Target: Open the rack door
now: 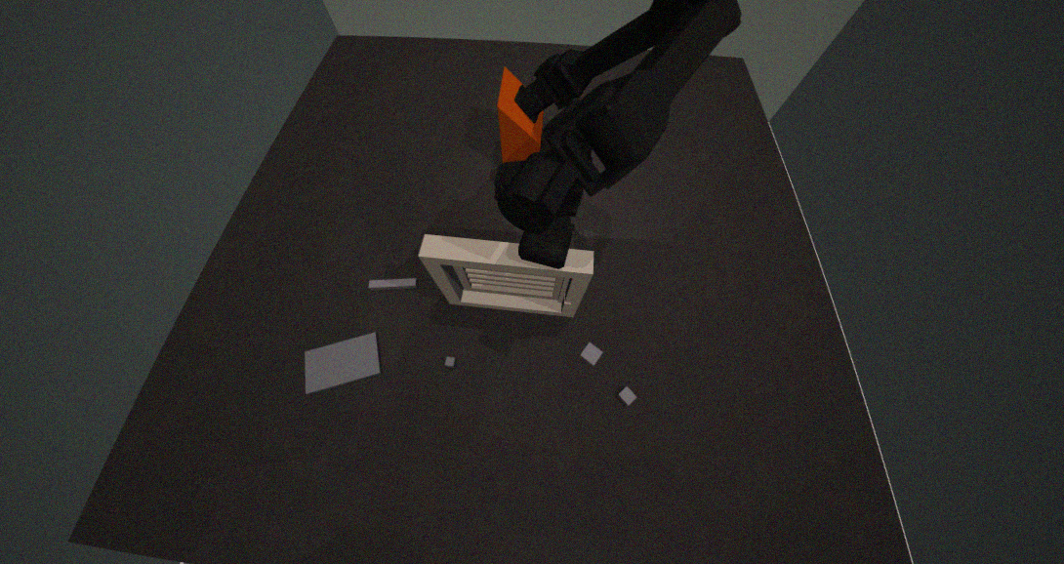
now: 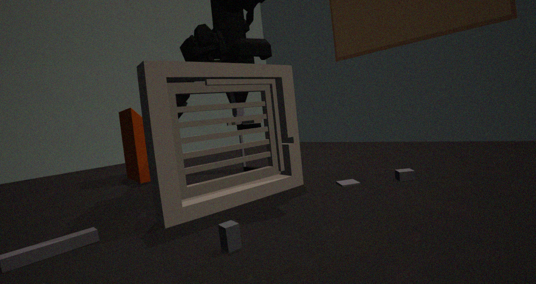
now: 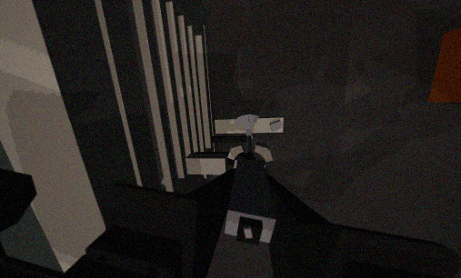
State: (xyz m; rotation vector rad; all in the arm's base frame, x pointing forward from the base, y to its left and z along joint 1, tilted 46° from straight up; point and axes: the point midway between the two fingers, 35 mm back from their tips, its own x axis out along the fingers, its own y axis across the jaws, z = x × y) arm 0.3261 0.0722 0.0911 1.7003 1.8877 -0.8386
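Note:
The pale rack frame (image 1: 461, 249) (image 2: 153, 132) (image 3: 51, 150) stands upright on the table. Its slatted door (image 2: 232, 179) (image 3: 202, 68) looks shut in the frame. A thin tab (image 2: 287, 143) bridges the gap at the frame's right side in the exterior view. My gripper (image 2: 237, 100) (image 3: 249, 177) points down behind the door and is shut on the upright handle (image 2: 240, 112) (image 3: 251, 182). The fingers are hidden in the top view, where the dark hand overlaps the frame's top right. How far the handle is turned is hard to tell.
An orange block (image 1: 518, 132) (image 2: 134, 147) (image 3: 455, 68) stands behind the frame, close under the arm. A grey bar (image 1: 391, 283) (image 2: 50, 247), a flat plate (image 1: 342, 363) and several small grey blocks lie left and in front of it.

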